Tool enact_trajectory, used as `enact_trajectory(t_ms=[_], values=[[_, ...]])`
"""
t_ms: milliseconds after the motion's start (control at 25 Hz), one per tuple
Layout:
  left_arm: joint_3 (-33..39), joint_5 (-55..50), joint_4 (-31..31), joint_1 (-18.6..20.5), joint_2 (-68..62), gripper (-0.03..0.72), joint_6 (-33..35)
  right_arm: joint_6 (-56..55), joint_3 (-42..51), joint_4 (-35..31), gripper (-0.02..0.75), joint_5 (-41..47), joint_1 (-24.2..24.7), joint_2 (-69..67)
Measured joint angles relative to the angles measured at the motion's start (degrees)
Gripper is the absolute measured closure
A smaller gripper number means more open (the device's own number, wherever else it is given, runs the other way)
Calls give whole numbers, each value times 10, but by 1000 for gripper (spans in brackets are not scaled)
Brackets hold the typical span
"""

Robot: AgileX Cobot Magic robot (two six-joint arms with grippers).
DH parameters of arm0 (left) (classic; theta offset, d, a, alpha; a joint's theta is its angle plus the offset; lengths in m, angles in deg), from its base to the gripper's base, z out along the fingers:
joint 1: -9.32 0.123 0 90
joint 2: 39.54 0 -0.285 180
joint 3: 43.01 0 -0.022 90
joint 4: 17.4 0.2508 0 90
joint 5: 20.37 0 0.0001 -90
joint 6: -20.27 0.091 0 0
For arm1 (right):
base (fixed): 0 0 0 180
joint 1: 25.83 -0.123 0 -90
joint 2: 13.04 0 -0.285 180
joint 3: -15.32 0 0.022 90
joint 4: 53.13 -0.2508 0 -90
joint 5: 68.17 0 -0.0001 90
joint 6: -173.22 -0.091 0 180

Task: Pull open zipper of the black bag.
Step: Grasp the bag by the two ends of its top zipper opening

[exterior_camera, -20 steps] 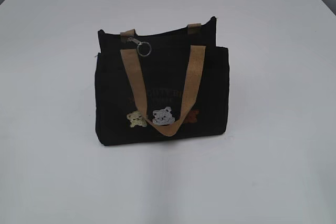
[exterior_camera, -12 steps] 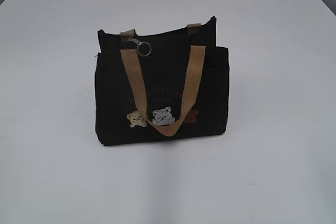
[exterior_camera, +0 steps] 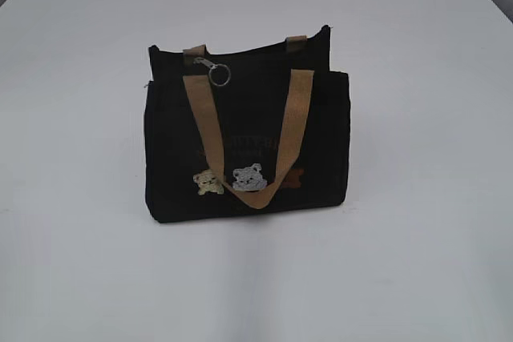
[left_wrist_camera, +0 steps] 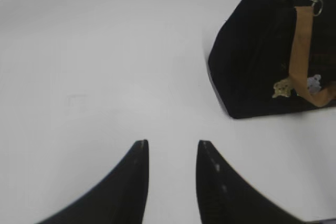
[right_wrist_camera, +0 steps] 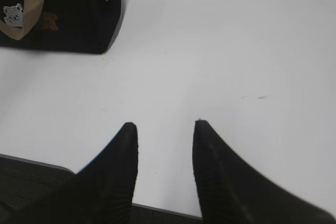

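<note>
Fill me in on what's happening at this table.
Nothing is being handled yet. A black bag stands upright on the white table, its zipper pull at the left end of the top edge, untouched. The left end effector and right end effector hover open over bare table, both apart from the bag.

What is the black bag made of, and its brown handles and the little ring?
The black bag looks like soft matte cloth: dull, no shine. The handles seem to be tan woven webbing, flat and floppy. The ring looks like silvery metal, thin and glinting.
</note>
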Motion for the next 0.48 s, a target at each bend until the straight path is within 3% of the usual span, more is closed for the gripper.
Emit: enact_trajectory(t_ms=[80, 160, 280, 480], values=[[-6, 21, -35, 0, -32, 448, 57, 0, 0, 0, 453, 0, 0, 0], [-4, 102, -134, 0, -87, 421, 193, 0, 0, 0, 453, 0, 0, 0], [12, 228, -335, 0, -223, 359, 474, 0, 0, 0, 453, 0, 0, 0], [11, 280, -662, 0, -507, 304, 920, 0, 0, 0, 453, 0, 0, 0]])
